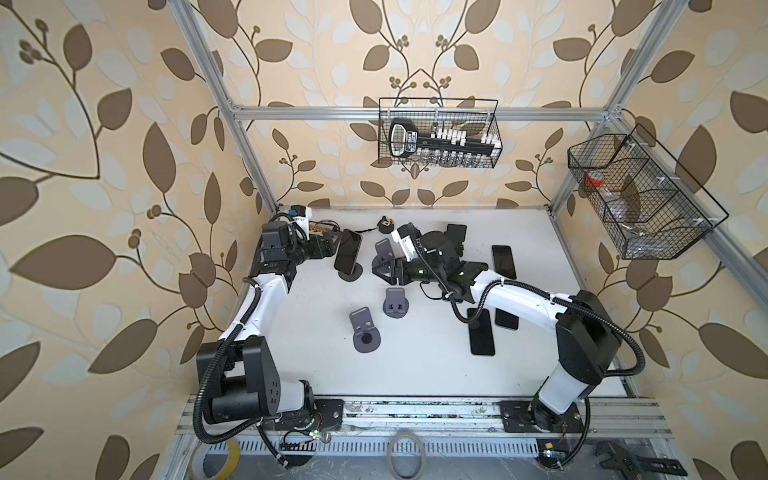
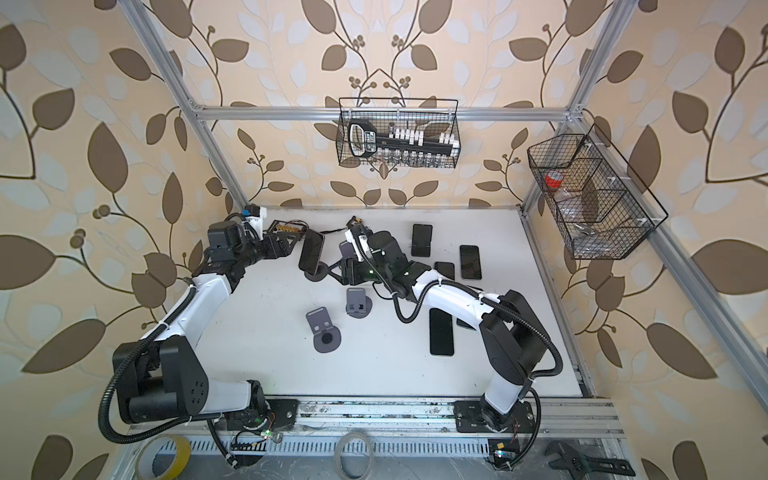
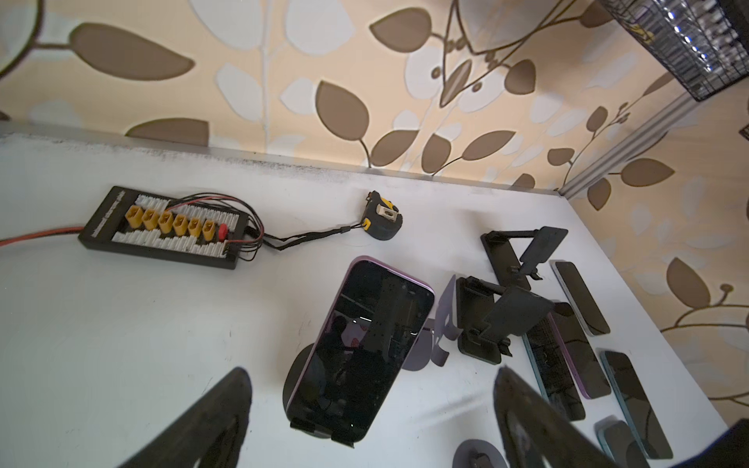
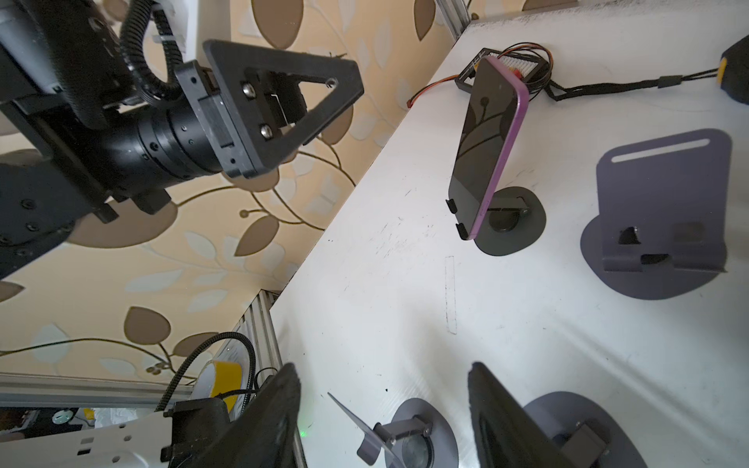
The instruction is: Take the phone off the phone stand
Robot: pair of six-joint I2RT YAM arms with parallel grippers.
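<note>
Phone point(image 1: 348, 249): propped on the stand point(image 4: 521, 239) near the back left corner of the table point(image 1: 415, 357); not yet removed.
Left gripper point(image 3: 369, 389): spread wide beside it, nothing held.
Right gripper point(image 4: 381, 377): half spread, empty.
Remaining: gripping and lifting off.

1. Plain white tabletop point(image 1: 415, 374), kinda scuffed, with a metal rail along the front edge.
2. Back left: a flat black connector board with yellow plugs point(image 3: 162, 227), and near it a chunky black-and-yellow tape measure point(image 3: 383, 219), strap stretched toward the board.
3. A dark grey round-based phone stand point(image 1: 353, 275) sits in front of that board. Nearer the middle there's an empty grey metal stand point(image 1: 360, 319) and a second empty grey stand point(image 1: 397, 303) just behind it.
4. Right side: a long black phone lying flat point(image 1: 481, 332), and another flat black phone point(image 1: 503, 262) further back.
</note>
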